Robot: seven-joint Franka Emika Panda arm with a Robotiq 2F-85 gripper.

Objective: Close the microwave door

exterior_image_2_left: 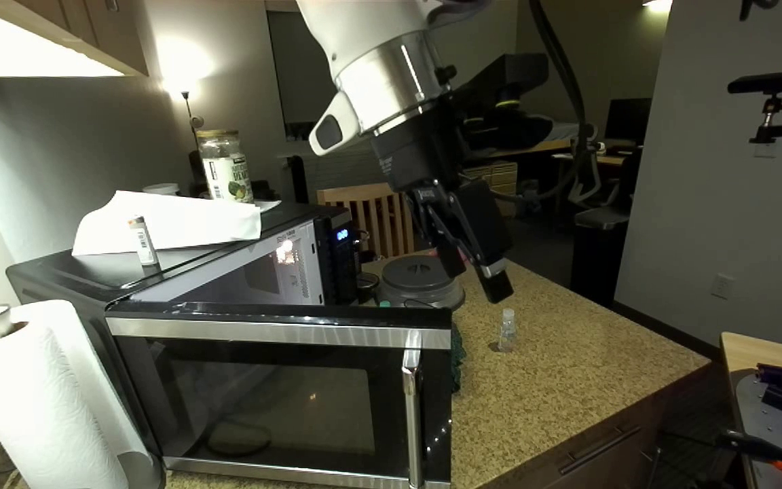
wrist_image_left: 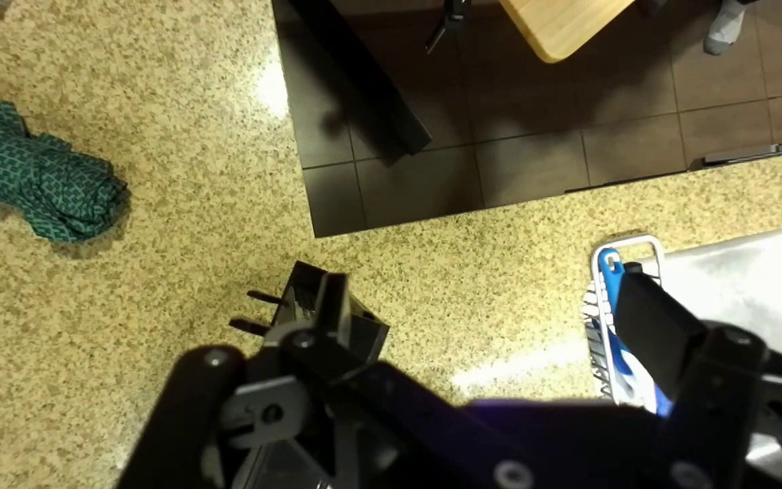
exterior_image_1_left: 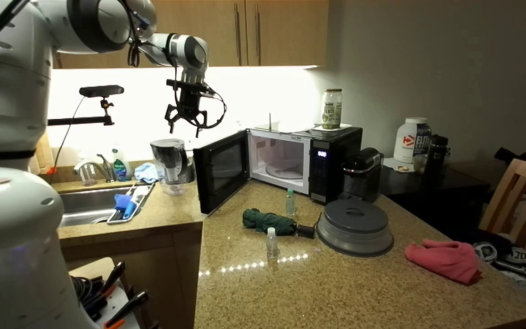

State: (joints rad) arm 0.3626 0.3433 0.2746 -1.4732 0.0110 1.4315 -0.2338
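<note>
The black and silver microwave [exterior_image_1_left: 320,183] stands on the counter, pale interior showing; it is also in an exterior view [exterior_image_2_left: 340,272]. Its door [exterior_image_1_left: 223,171] stands wide open, swung out over the counter. An exterior view shows the door's outer face with dark glass [exterior_image_2_left: 282,401] and an upright silver handle [exterior_image_2_left: 413,407]. My gripper [exterior_image_1_left: 184,132] is open and empty, above the door and touching nothing; it shows in an exterior view [exterior_image_2_left: 478,278] and the wrist view [wrist_image_left: 489,299]. In the wrist view the door's free end [wrist_image_left: 367,333], with two latch hooks, lies below one finger, partly hidden by it.
A green folded umbrella [exterior_image_1_left: 270,222], small bottles [exterior_image_1_left: 272,244], a grey lid [exterior_image_1_left: 354,228] and a black coffee maker [exterior_image_1_left: 362,173] are on the counter. A water pitcher [exterior_image_1_left: 169,164] and sink [exterior_image_1_left: 85,201] lie beyond the door. A paper towel roll [exterior_image_2_left: 45,401] stands near the hinge.
</note>
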